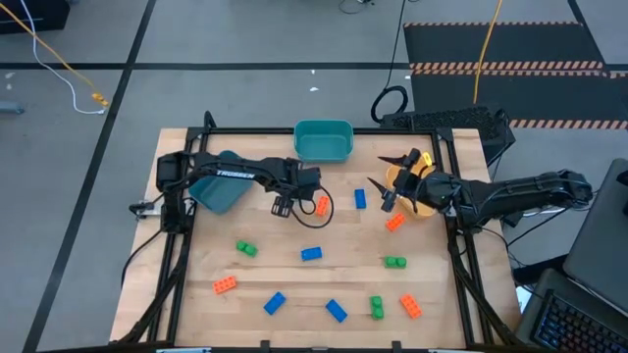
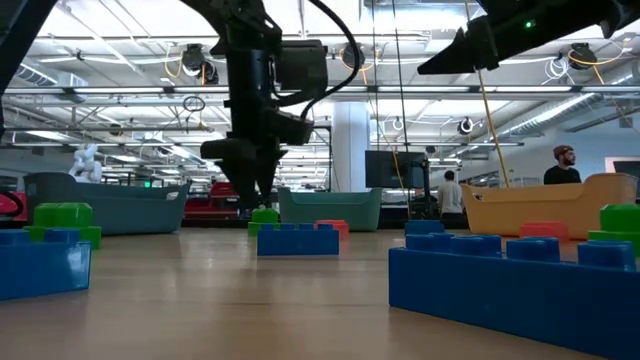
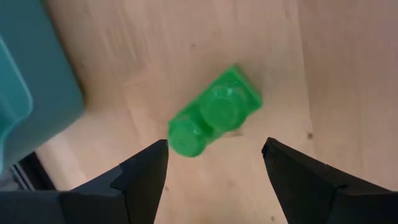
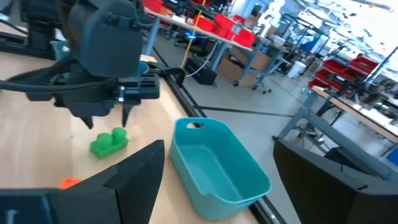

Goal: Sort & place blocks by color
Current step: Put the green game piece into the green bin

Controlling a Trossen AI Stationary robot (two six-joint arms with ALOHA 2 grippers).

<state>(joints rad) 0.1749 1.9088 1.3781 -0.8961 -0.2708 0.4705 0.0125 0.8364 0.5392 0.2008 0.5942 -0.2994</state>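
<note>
Wooden tabletop (image 1: 265, 279) in an open workshop; blocks scattered, sorting barely begun.

Left pincer (image 1: 285, 207) hangs just above the tabletop, fingers spread wide, straddling a green block (image 3: 214, 112) that lies skewed between them, near the teal bin (image 1: 323, 140). An orange block (image 1: 322, 205) sits just beside it. Right pincer (image 1: 387, 192) hovers open and empty by the orange-yellow bin (image 1: 400, 176). Other blocks in green, blue and orange lie well apart toward the front edge. Risk, as I judge it: closing on the skewed block may twist or squirt it loose, or nudge the orange neighbour.
</note>
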